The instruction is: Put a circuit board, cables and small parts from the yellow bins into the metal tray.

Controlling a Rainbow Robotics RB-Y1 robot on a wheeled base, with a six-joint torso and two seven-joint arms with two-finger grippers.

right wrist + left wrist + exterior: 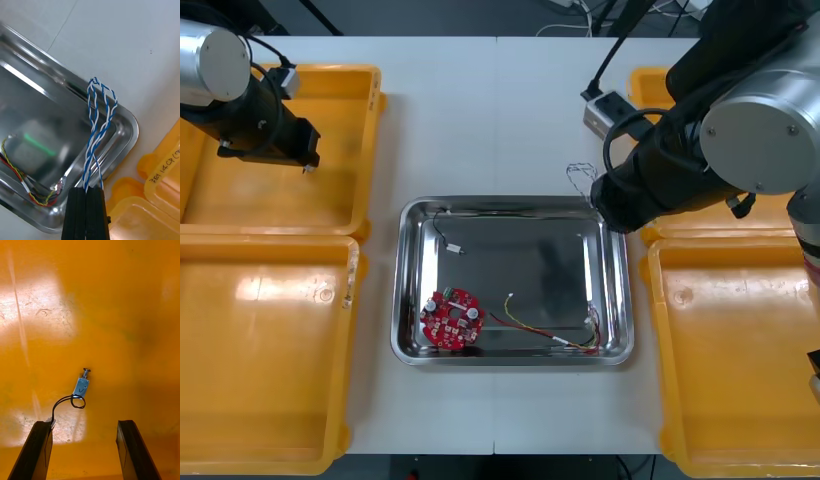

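Cable [95, 123], twisted blue and white, pinched in right gripper [86, 189], fingers clenched tight on the strands. Held above far right corner of tray [129, 125], with doubled loop reaching across the rim, tip over bare table [123, 45] rather than steel. Just beside right bins [165, 176]. Probably light, limp and a little springy: apt to sway, to hook on the rim, to spill outside if dropped here. Best carried further in over the tray floor, lowered to lay the loop flat, then let go. Present hold likely enough for so little weight, though thin strands perhaps slippery between flat pads.

Already in tray: board [450, 318] at near left corner, red-yellow cable [530, 330] along near right side, black cable [442, 235] at far left.

Left gripper [84, 423] low over far left bin [112, 296], fingers released and well apart. Between and just beyond them, on bin floor, part [81, 385] with black lead [67, 403] curling toward one fingertip. Likely rigid, light, smooth-sided: better taken across the flat body than by lead or pin.
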